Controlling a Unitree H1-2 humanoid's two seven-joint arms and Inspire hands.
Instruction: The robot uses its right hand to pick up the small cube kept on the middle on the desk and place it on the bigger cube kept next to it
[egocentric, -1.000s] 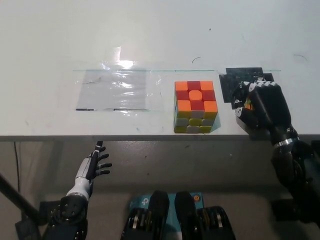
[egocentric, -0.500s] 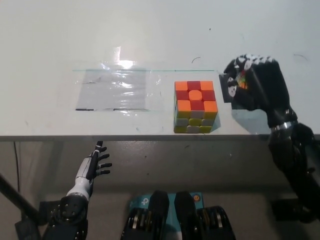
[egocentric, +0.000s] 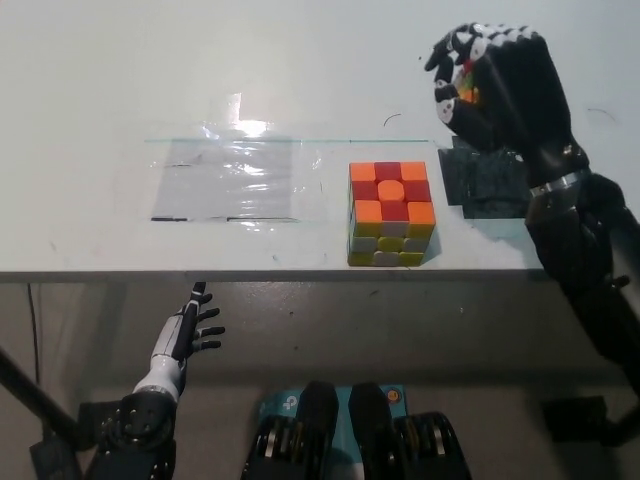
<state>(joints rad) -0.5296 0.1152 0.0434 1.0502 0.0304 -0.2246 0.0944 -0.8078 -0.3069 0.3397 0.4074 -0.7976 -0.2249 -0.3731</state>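
The bigger cube (egocentric: 391, 213), a puzzle cube with an orange and red top, stands near the desk's front edge. My black right hand (egocentric: 497, 90) is raised above the desk to the cube's upper right, shut on the small multicoloured cube (egocentric: 465, 88), of which only a sliver shows between the fingers. Below the desk's edge at the lower left hangs my white left hand (egocentric: 185, 335), open and holding nothing.
A dark square patch (egocentric: 486, 178) lies on the white desk (egocentric: 300, 70) right of the bigger cube. A clear plastic sheet (egocentric: 235, 182) lies to its left. The desk's front edge runs just below the bigger cube.
My right hand has lifted off the dark patch with the small cube and moved up and slightly left. The patch is now uncovered. The left hand has not moved.
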